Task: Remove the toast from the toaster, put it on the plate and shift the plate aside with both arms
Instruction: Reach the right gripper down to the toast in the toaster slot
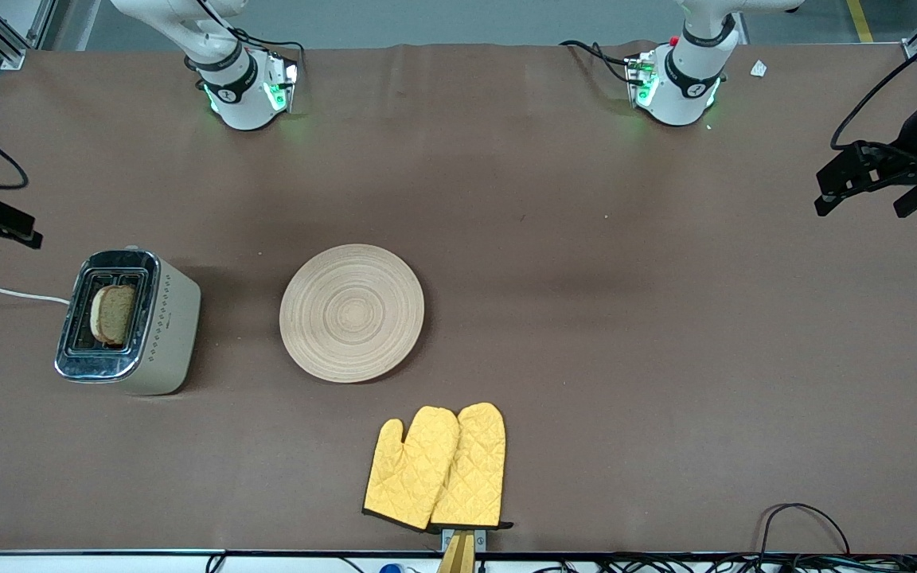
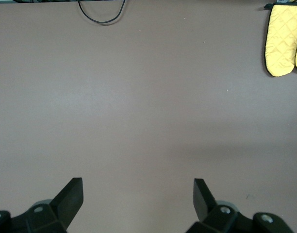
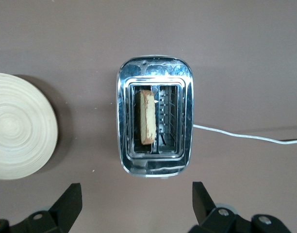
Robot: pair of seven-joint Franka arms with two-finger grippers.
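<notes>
Brown table (image 1: 586,278) bearing the bare plate (image 1: 352,312) at centre, oven mitts (image 1: 438,468) at its 5 o'clock, toaster (image 1: 128,321) at its 9 o'clock holding the upright toast (image 1: 112,313); right gripper (image 3: 137,204), fingers spread, above the toaster; left gripper (image 2: 138,200), fingers spread, above bare table.

a chrome-topped beige toaster (image 1: 128,322) is standing on the brown table (image 1: 626,318) toward the right arm's end, its white cord (image 1: 5,292) trailing off the edge, while two yellow oven mitts (image 1: 436,468) are lying overlapped near the front camera.
</notes>
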